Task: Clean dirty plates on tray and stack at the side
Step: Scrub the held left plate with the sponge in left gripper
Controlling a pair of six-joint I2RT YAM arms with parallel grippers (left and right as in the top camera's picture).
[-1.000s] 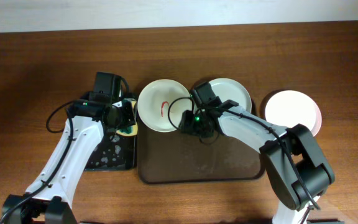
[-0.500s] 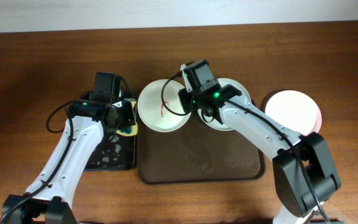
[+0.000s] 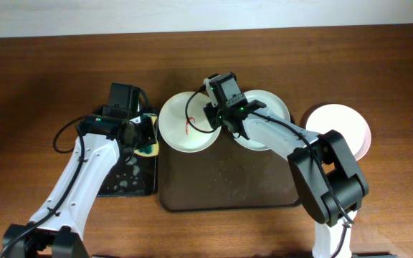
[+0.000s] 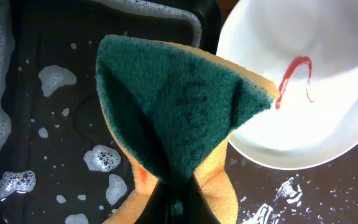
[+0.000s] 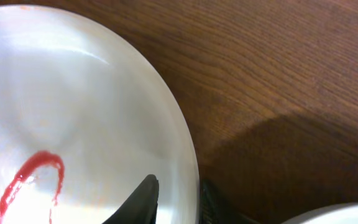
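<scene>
Overhead: you're parking the right gripper at the right rim of the smeared plate, which is sitting on the far left corner of the tray. The left gripper is hanging over the black bin.

Left wrist: its fingers are pinching the sponge tight, just beside the plate.

Right wrist: the fingers are straddling the rim with a narrow gap, and I can't tell if they're clamped.

You're likely securing the plate. Next you're needing a firm hold, then the sponge on the red smear.

Wooden table carries tray, black bin, one plate.

Two plates lie along the tray's far edge, a third plate right of it, a bin left.
</scene>
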